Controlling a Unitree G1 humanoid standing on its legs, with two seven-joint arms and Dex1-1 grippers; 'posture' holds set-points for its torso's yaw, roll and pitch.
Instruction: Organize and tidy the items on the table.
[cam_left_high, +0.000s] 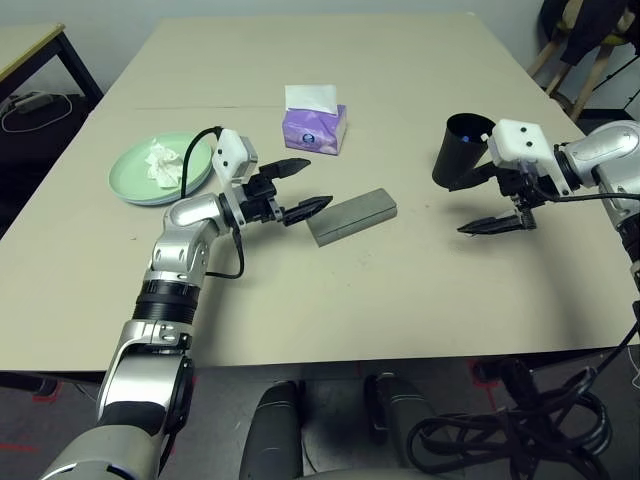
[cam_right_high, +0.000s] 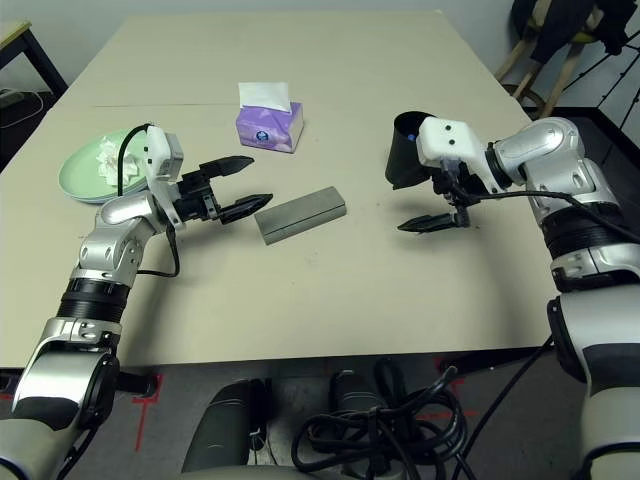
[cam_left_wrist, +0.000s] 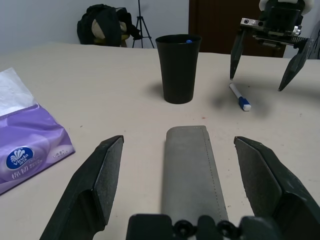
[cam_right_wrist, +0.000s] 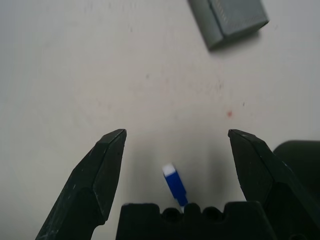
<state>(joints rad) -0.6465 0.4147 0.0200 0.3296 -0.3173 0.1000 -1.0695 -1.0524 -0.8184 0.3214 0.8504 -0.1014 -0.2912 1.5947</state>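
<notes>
A grey glasses case (cam_left_high: 352, 216) lies mid-table, and my left gripper (cam_left_high: 318, 182) hovers open at its near end, one finger on either side. Behind it stands the purple tissue box (cam_left_high: 314, 127). A green plate (cam_left_high: 130, 185) at the left holds crumpled white tissue (cam_left_high: 163, 162). On the right stands the black cup (cam_left_high: 458, 152), with a small blue tip showing at its rim. My right gripper (cam_right_wrist: 175, 137) is open beside the cup, just above a blue-white pen (cam_right_wrist: 175, 186) lying on the table (cam_left_high: 400, 300).
A black-legged side desk (cam_left_high: 30, 45) stands off the table's far left corner. Chair legs and dark gear (cam_left_high: 590, 50) are past the far right corner. Cables (cam_left_high: 520, 430) hang below the table's front edge.
</notes>
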